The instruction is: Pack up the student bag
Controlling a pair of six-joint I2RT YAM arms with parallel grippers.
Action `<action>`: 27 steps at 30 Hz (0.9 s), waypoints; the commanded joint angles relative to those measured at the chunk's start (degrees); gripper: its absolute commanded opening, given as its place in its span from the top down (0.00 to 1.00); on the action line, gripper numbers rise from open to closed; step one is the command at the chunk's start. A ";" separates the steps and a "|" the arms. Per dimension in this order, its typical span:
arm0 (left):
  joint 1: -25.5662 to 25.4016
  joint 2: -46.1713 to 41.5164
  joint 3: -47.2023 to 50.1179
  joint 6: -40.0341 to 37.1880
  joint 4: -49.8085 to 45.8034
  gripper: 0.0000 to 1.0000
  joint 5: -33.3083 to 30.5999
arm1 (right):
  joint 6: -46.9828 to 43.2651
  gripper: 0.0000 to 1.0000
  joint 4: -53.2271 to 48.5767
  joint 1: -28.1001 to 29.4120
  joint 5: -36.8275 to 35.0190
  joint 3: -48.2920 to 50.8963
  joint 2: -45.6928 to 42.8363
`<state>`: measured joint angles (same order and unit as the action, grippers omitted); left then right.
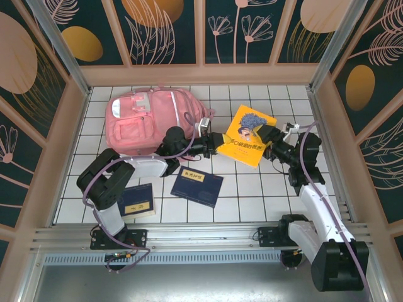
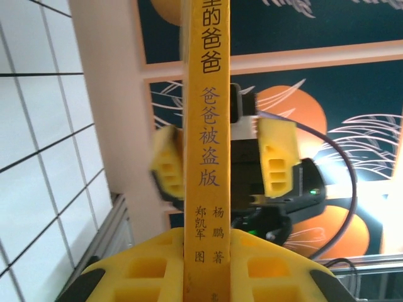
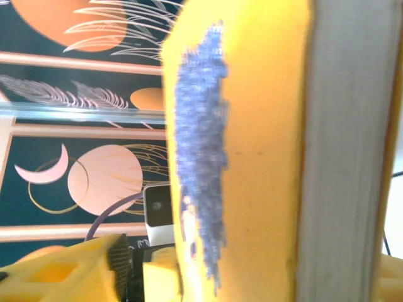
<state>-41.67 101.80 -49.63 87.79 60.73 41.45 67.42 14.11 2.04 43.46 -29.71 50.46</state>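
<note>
A dark blue book (image 1: 197, 184) and a smaller blue book (image 1: 138, 200) lie flat on the near tiles. Beyond them the left gripper (image 1: 215, 146) is clamped across a yellow book (image 1: 249, 129) at its spine. The right gripper (image 2: 223, 162) straddles the opposite edge, jaws apart, not yet biting. If the left releases too early, the book would likely twist or drop. The student bag (image 1: 148, 119) lies far left. The tabletop (image 1: 252, 195) is white tile, enclosed by dark leaf-patterned wall panels (image 1: 164, 31).
</note>
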 commanded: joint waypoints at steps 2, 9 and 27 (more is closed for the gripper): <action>-0.09 -2.75 -2.40 -7.70 -5.07 1.00 0.03 | -0.24 0.51 2.24 -0.20 1.29 -2.19 -1.10; 0.09 -5.38 -9.12 -22.43 -29.49 0.68 -1.99 | -9.81 1.00 -9.84 -0.23 -4.75 -6.22 -1.14; 1.89 29.07 -84.60 -41.73 -119.33 0.01 -70.14 | -22.87 1.00 -22.67 -0.20 -21.23 -8.99 3.60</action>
<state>-40.21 125.51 -127.44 45.74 -42.46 -17.32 46.39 -12.05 1.85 22.94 -38.96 54.54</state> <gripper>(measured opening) 0.985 0.171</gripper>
